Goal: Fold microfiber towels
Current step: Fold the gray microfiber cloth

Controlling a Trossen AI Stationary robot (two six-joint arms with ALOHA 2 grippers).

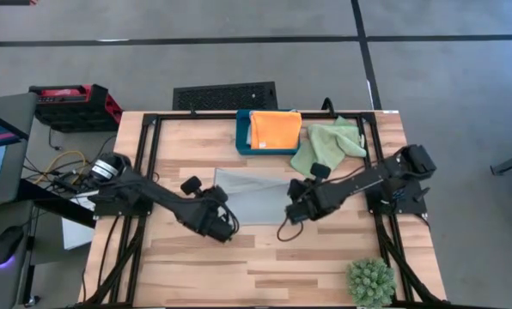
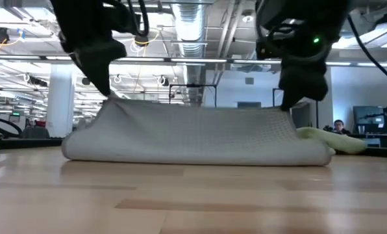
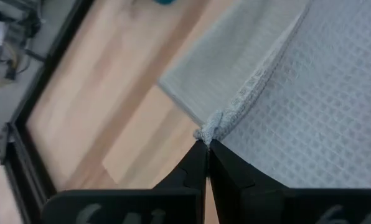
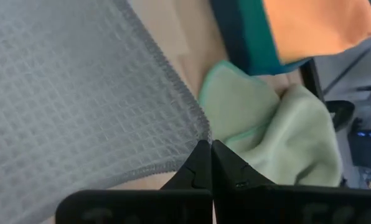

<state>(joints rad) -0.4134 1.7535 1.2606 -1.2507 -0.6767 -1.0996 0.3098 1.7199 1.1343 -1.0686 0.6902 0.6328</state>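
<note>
at table centre, the left gripper [image 3: 205,144] and right gripper [image 4: 209,145] each pinch a near corner of the grey towel [image 1: 254,194]; they should likely carry both corners across evenly, keeping the edge taut.

Soft woven cloths on a pale wooden table, with matt black gripper parts.

The blue-grey towel [image 4: 79,93] is cloth with a fine waffle-grid weave and a stitched hem. The green towel [image 4: 279,137] looks softer and fleecier, the orange towel [image 4: 316,25] smooth. The teal box [image 4: 251,37] looks rigid and plastic. The table [image 1: 265,257] is light planked wood with a slight sheen.
</note>
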